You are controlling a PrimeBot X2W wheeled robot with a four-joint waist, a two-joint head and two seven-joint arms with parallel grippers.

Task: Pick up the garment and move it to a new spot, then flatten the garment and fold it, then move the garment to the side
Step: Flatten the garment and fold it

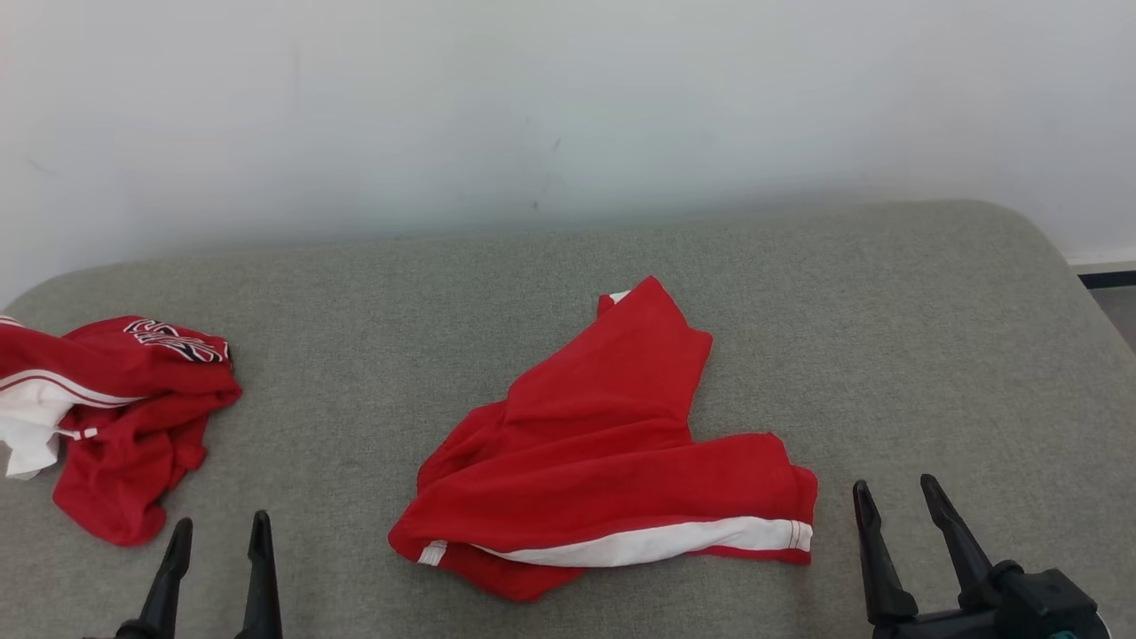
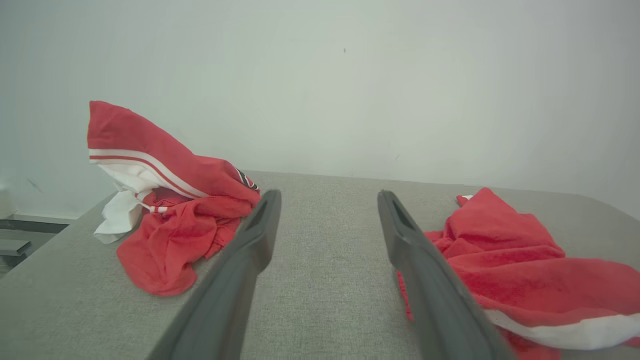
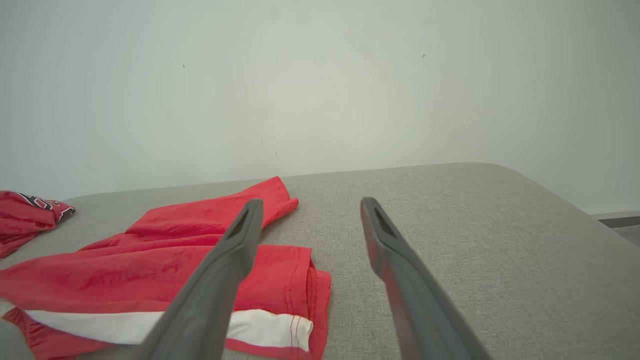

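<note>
Grey woven fabric covers the desk [image 1: 887,311], whose rounded far edge meets a plain white wall [image 1: 568,106]. At the centre of the head view lies a red cloth garment with a white band [image 1: 612,444]. It is loosely rumpled rather than spread flat. The band runs along its lower edge and one pointed fold reaches toward the top of the frame.

At the left edge of that frame, well apart from the first, sits a second crumpled red and white garment with dark lettering [image 1: 133,417], bunched into a heap.

The left fingers [image 1: 260,568] rise from the lower left, spread apart with nothing between them. They stand between the two garments and touch neither. In the left wrist view these fingers [image 2: 240,260] frame bare desk, with the lettered heap [image 2: 175,220] at the left and the banded garment [image 2: 525,270] at the right.

The right fingers [image 1: 874,559] stand at the lower right, also parted and empty, near the banded garment's right end. In the right wrist view they [image 3: 395,250] point over the desk, with the banded garment [image 3: 150,270] at the lower left and the lettered one [image 3: 25,215] at the far left edge.
</note>
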